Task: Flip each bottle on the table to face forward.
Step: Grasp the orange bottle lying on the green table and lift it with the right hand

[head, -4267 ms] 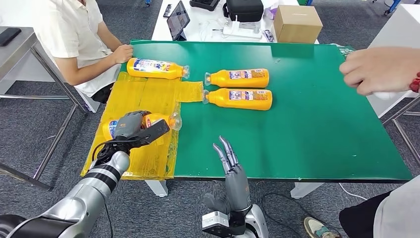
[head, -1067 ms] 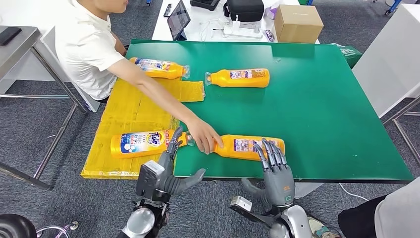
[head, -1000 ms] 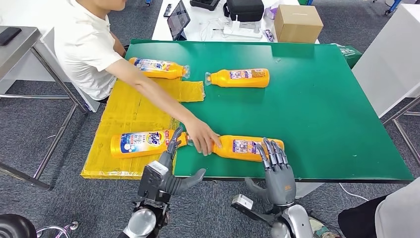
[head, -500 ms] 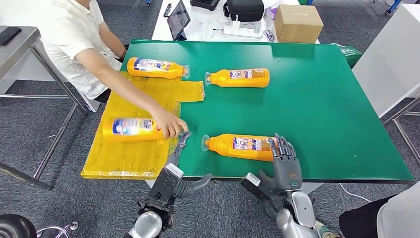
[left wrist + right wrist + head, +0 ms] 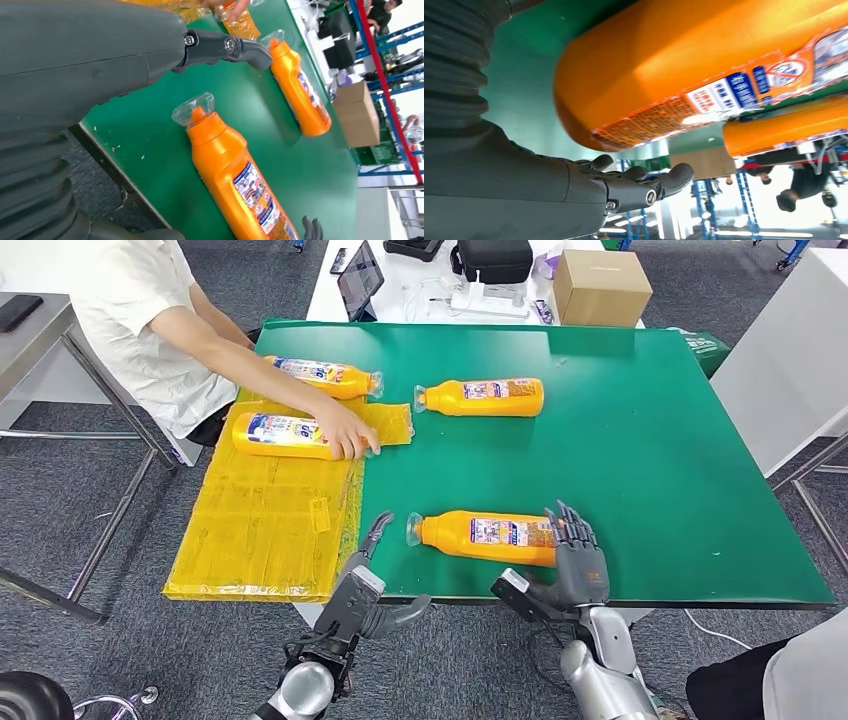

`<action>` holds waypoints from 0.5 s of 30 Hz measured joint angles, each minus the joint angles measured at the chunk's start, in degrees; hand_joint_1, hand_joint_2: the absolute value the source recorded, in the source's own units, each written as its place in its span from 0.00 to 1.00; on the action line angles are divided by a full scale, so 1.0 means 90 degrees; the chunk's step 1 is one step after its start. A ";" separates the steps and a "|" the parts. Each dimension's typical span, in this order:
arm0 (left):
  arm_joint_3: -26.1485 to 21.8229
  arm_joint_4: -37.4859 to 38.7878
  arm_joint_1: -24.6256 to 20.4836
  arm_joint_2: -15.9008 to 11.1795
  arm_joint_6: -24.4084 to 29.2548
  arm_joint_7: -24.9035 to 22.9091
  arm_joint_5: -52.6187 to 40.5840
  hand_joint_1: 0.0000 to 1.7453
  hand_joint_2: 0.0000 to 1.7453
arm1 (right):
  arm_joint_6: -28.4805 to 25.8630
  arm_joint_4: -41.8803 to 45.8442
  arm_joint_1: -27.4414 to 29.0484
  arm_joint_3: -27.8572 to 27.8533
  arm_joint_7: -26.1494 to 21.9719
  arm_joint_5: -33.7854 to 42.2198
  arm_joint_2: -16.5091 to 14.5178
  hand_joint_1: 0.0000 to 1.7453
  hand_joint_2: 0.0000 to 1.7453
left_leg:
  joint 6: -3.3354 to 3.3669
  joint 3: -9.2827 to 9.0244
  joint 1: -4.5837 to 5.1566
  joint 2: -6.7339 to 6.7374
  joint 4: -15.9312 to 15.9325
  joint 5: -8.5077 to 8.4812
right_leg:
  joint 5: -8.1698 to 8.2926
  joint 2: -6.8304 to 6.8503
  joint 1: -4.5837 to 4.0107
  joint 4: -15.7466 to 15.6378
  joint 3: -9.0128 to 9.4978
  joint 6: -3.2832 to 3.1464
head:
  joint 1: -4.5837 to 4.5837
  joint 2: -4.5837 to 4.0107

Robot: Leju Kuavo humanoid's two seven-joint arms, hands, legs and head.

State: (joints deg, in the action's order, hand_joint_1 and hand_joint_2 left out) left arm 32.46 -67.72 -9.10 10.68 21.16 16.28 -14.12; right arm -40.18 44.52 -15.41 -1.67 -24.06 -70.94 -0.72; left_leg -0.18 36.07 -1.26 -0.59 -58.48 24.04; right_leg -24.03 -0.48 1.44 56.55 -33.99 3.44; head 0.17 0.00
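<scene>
An orange bottle (image 5: 480, 536) lies on its side near the front edge of the green table (image 5: 640, 460), cap to the left, small-print label up. My right hand (image 5: 577, 562) stands at its base end with fingers spread and holds nothing; the right wrist view shows this bottle (image 5: 704, 65) close over the straight fingers (image 5: 644, 186). My left hand (image 5: 365, 592) hangs open above the table's front edge, fingertips near the cap. A second bottle (image 5: 485, 397) lies at the far middle, a third (image 5: 322, 377) at the far left. A person's hand (image 5: 345, 432) holds another bottle (image 5: 280, 434) on the yellow sheet (image 5: 265, 530).
The person in a white shirt (image 5: 140, 310) sits at the table's left side. Behind the table stand a cardboard box (image 5: 598, 287), a tablet (image 5: 360, 280) and a black case (image 5: 494, 258). A white table (image 5: 790, 350) is at the right.
The person let go of the near bottle and carried the left bottle away from me to the far part of the yellow sheet. My right hand moved to the near bottle's base end.
</scene>
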 joint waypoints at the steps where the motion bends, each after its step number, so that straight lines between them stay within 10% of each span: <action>1: -0.0001 0.0043 -0.0018 0.0011 -0.0009 0.0009 0.0001 0.00 1.00 | -0.0003 -0.0068 -0.0053 0.0027 0.0028 -0.0028 0.0009 0.00 1.00 | 0.0000 -0.0001 0.0000 0.0000 0.0000 0.0000 | 0.0000 0.0000 0.0000 0.0000 0.0000 0.0000 | 0.0000 0.0000; 15: 0.0002 0.0320 -0.0163 0.0112 -0.0082 0.0066 0.0000 0.00 1.00 | -0.0007 -0.0751 -0.0558 0.0258 0.0086 0.0182 0.0062 0.00 1.00 | 0.0000 -0.0005 -0.0001 0.0001 0.0000 0.0000 | 0.0000 0.0000 -0.0001 0.0000 0.0003 0.0000 | 0.0000 0.0000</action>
State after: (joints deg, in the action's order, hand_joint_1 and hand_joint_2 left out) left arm 32.47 -64.84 -10.57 11.68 20.42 16.87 -14.12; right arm -40.24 37.76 -20.44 0.65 -23.29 -69.30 -0.16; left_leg -0.18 36.03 -1.26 -0.57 -58.48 24.04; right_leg -24.02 -0.49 1.43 56.55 -33.96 3.43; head 0.17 0.00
